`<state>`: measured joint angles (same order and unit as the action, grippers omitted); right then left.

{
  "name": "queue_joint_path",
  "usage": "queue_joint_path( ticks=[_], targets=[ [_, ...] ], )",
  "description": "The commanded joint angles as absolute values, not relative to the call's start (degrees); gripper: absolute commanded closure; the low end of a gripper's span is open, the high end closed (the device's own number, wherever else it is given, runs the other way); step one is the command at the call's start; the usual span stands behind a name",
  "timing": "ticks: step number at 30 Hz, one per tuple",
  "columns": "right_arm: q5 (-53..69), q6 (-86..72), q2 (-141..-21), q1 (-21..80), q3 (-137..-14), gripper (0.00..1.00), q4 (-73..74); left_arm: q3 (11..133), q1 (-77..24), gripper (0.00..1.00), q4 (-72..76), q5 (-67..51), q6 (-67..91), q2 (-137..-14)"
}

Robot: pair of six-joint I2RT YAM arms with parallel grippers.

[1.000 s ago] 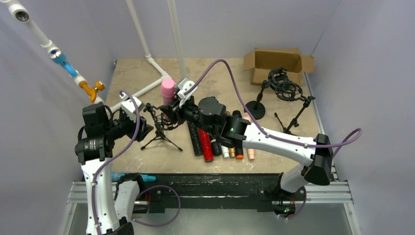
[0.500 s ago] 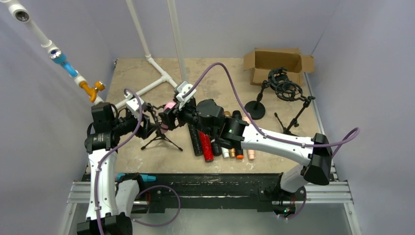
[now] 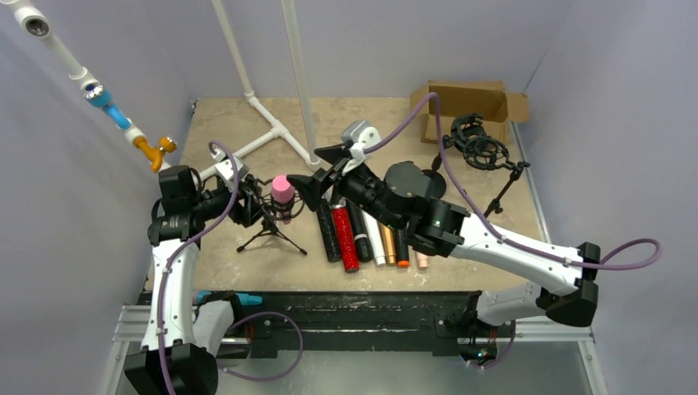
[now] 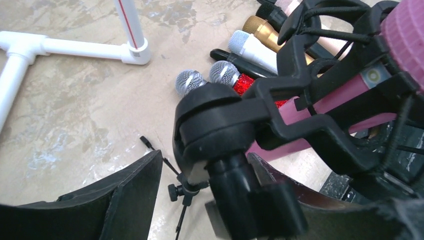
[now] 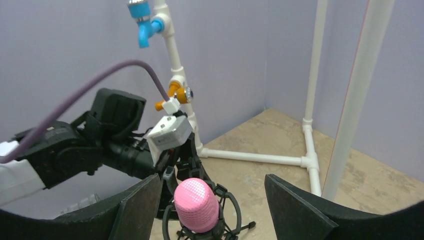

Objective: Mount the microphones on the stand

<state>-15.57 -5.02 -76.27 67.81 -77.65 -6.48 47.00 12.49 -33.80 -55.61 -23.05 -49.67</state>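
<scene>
A pink microphone [image 3: 282, 191] sits upright in the black shock mount of a small tripod stand [image 3: 267, 226]. It also shows in the right wrist view [image 5: 196, 204] and the left wrist view [image 4: 345, 95]. My right gripper [image 3: 323, 174] is open and empty, drawn back right of the microphone; in the right wrist view [image 5: 212, 178] the pink head lies beyond its jaws. My left gripper [image 3: 247, 206] is open, its jaws on either side of the stand's swivel joint [image 4: 215, 120]. Several more microphones [image 3: 362, 239] lie in a row on the table, among them red glitter [image 4: 240, 82], white [image 4: 252, 47] and gold [image 4: 262, 27].
A white PVC pipe frame [image 3: 272, 123] stands at the back left, and a pipe with blue and orange fittings [image 3: 115, 111] hangs at the left wall. An open cardboard box [image 3: 461, 103] and other black stands with a shock mount [image 3: 477, 146] are at the back right.
My right gripper has let go of the pink microphone and pulled back to the right. The microphone now stays in the shock mount. My left arm has shifted slightly at the stand.
</scene>
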Motion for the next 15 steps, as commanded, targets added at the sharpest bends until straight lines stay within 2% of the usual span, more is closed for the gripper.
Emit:
queue_joint_path(
  ticks=[1, 3, 5, 11, 13, 15],
  targets=[
    [-18.0, -6.1, -71.1, 67.7, -76.7, 0.22, -3.1, 46.3, 10.5, 0.38, -30.4, -58.1, -24.4, -51.2],
    [-20.3, -6.2, -69.3, 67.8, -75.6, 0.23, -1.8, 46.1, 9.2, 0.39, -29.4, -58.0, -24.9, -52.1],
    [-22.8, -5.7, -67.6, 67.7, -74.0, 0.26, -1.4, 46.0, 8.3, 0.45, -28.2, -57.6, -25.3, -53.0],
    [-26.4, -5.2, -64.1, 67.7, -70.1, 0.33, -1.4, 45.5, 8.0, 0.81, -22.1, -56.2, -22.6, -54.7],
    [-27.2, -4.8, -64.0, 67.7, -69.2, 0.34, -1.4, 45.5, 8.0, 0.98, -20.5, -55.6, -21.9, -55.3],
    [-27.8, -4.4, -64.1, 67.7, -68.8, 0.35, -1.4, 45.7, 8.0, 1.0, -19.0, -55.2, -21.4, -56.1]
  ],
)
